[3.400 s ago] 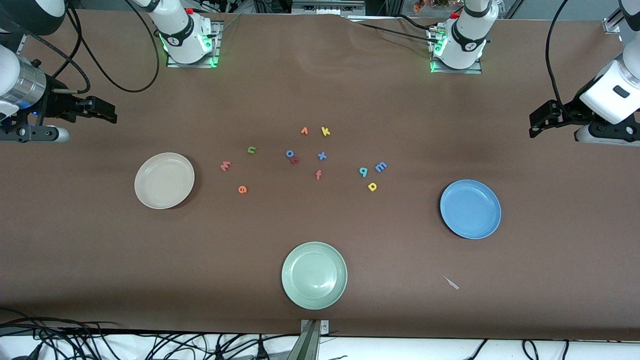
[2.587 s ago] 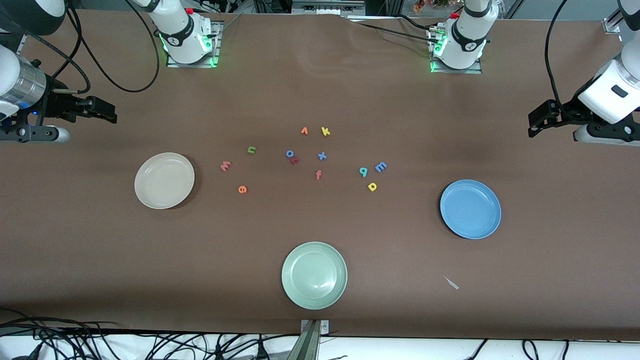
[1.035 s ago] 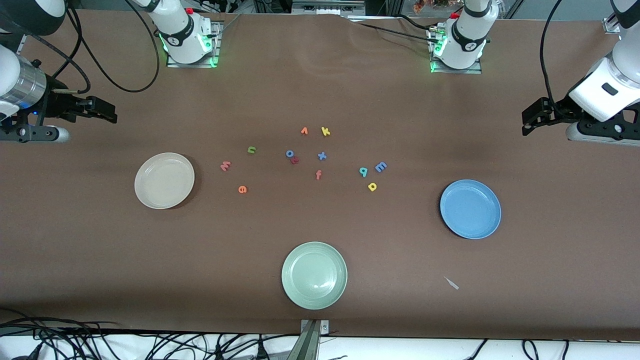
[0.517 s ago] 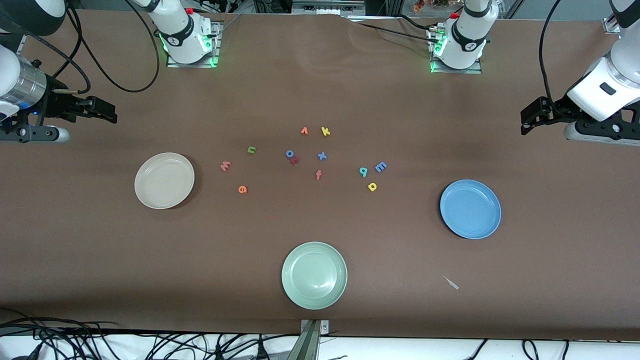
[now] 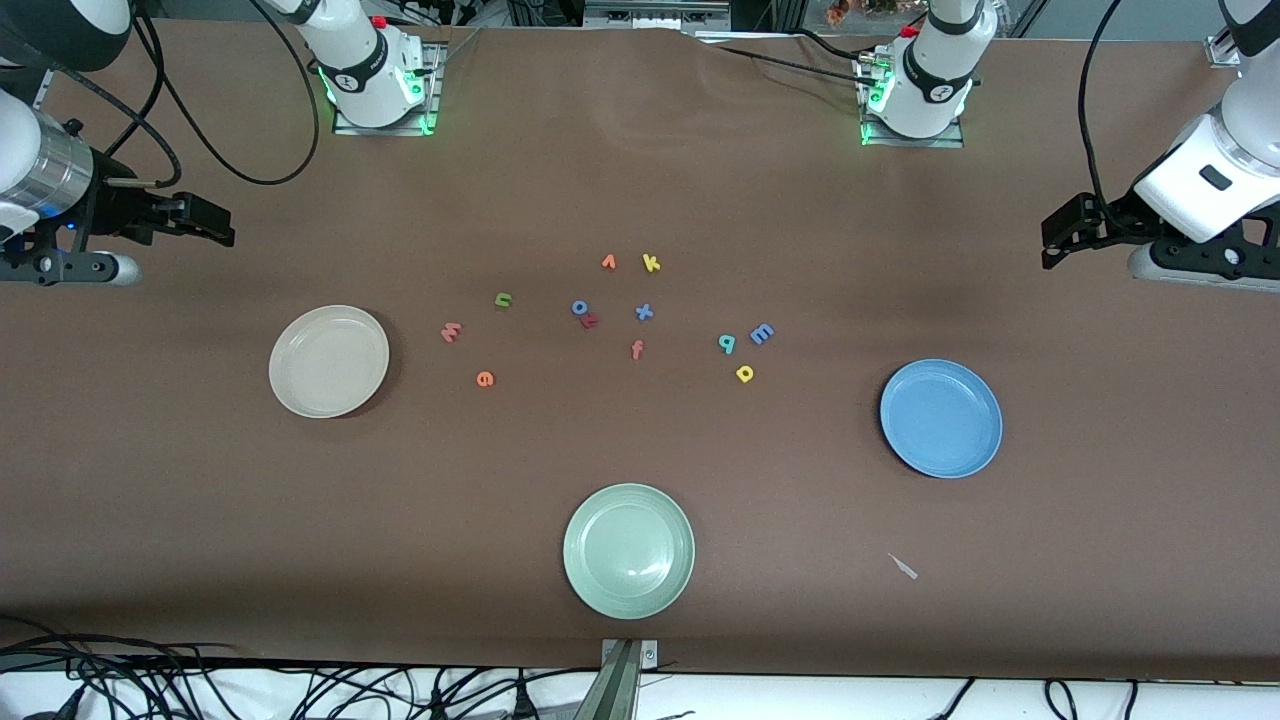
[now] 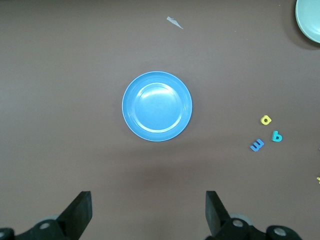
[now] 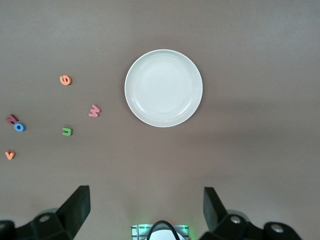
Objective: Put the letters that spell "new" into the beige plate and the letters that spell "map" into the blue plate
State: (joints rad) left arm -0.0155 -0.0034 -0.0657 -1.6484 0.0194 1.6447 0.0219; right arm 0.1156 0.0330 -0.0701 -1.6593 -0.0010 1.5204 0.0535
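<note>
The beige plate (image 5: 329,361) (image 7: 163,88) lies empty toward the right arm's end. Beside it are the green n (image 5: 503,300) (image 7: 67,131), the pink w (image 5: 451,331) (image 7: 94,110) and the orange e (image 5: 485,378) (image 7: 65,80). Toward the left arm's end lies the blue plate (image 5: 941,418) (image 6: 157,106), also empty. The blue m (image 5: 762,333) (image 6: 256,145), teal p (image 5: 727,343) (image 6: 276,136) and yellow a (image 5: 744,373) (image 6: 266,120) lie close together beside it. My left gripper (image 5: 1060,240) (image 6: 148,210) hangs open over bare table at its end. My right gripper (image 5: 205,222) (image 7: 146,207) waits open over bare table at its end.
A pale green plate (image 5: 628,551) sits near the front edge. Mid-table lie an orange v (image 5: 608,262), yellow k (image 5: 651,263), blue o (image 5: 579,307), a red letter (image 5: 590,321), blue x (image 5: 644,312) and orange f (image 5: 637,349). A small white scrap (image 5: 903,566) lies nearer the camera than the blue plate.
The left arm has drifted a little toward the middle of the table, its gripper still open. The right arm, the letters and the plates have not moved.
</note>
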